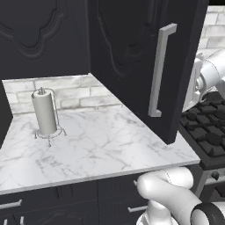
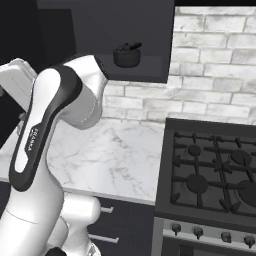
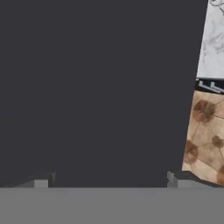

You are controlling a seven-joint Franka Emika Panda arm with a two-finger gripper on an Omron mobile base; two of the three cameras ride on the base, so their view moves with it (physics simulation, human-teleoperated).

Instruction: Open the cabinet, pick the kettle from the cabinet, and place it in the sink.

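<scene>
The cabinet door (image 1: 127, 52) stands swung out over the counter, its long silver bar handle (image 1: 159, 70) facing me. Inside the open cabinet (image 2: 150, 40) the small black kettle (image 2: 127, 54) sits on the bottom shelf, near its front edge. In the hand view my gripper (image 3: 108, 181) is open, its two fingertips (image 3: 41, 181) far apart with nothing between them, close to a flat dark panel. My forearm (image 1: 211, 74) reaches behind the open door from the right. The sink is out of view.
A paper towel holder (image 1: 45, 114) stands on the white marble counter (image 1: 101, 140) at the left. A black gas stove (image 2: 210, 175) adjoins the counter on the right. Black base drawers (image 1: 66, 197) run below. A brick wall (image 2: 215, 75) backs everything.
</scene>
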